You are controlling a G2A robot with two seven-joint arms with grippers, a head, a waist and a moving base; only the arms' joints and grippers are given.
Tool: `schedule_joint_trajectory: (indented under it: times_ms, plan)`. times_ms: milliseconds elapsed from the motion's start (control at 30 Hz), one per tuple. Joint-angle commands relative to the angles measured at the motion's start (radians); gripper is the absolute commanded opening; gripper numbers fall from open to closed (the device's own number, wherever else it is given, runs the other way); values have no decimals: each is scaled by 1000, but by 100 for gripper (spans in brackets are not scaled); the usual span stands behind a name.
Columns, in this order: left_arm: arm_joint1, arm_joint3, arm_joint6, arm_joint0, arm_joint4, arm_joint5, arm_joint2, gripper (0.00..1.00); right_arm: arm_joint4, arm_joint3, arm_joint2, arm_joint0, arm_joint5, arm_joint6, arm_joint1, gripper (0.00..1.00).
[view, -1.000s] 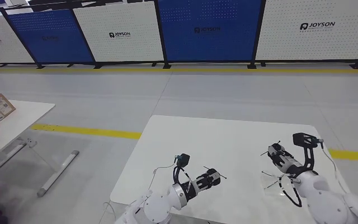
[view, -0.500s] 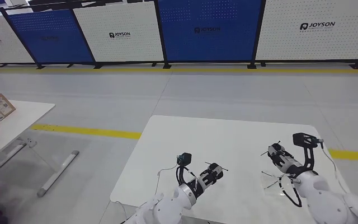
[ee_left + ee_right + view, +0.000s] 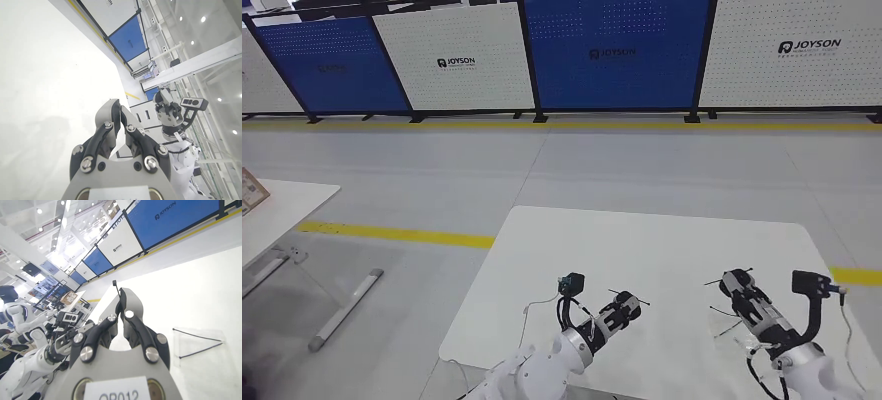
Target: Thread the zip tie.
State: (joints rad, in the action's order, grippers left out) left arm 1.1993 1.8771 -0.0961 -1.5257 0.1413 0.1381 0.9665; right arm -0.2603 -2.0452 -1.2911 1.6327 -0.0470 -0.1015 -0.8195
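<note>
Item: slim black nylon zip tie [image 3: 115,286], clamped in the right gripper [image 3: 121,290]. The jaws were clenched on its strap and its square head poked just past the tips, above the right side of the white table [image 3: 642,240]. Judged featherlight, springy and slick; best pinched close behind the head to steady the slot.

Left gripper [image 3: 120,106]: jaws pressed together, apparently on a second thin black strap [image 3: 613,292], well apart from the first.

Two spare black ties [image 3: 196,334] lay in a clear flat tray [image 3: 189,344] near the right gripper.

The left gripper sat above the table's near half, well in from the left edge. Room lay open mid-table, between the arms.
</note>
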Motion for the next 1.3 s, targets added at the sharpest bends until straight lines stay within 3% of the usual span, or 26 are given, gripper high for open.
schedule_joint_trajectory:
  times_ms: [0, 367, 533, 667, 733, 1133, 1267]
  plan:
    - [0, 0, 0, 0, 0, 0, 0, 0, -8, -8, 3, -2, 11, -21, -3, 0]
    - [0, 0, 0, 0, 0, 0, 0, 0, -11, -13, 8, -18, -1, -33, -5, 0]
    - [0, 0, 0, 0, 0, 0, 0, 0, 131, 47, -11, 15, 105, 53, -21, 0]
    - [0, 0, 0, 0, 0, 0, 0, 0, 234, 116, -8, 23, 199, 29, -31, 0]
    - [0, 0, 0, 0, 0, 0, 0, 0, 232, 133, 19, 11, 198, 19, -38, 0]
    - [0, -1, 7, 1, 7, 1, 0, 0, 232, 133, 19, 11, 198, 19, -38, 0]
    - [8, 17, 66, 18, 84, 50, -34, 0, 232, 133, 19, 11, 198, 19, -38, 0]
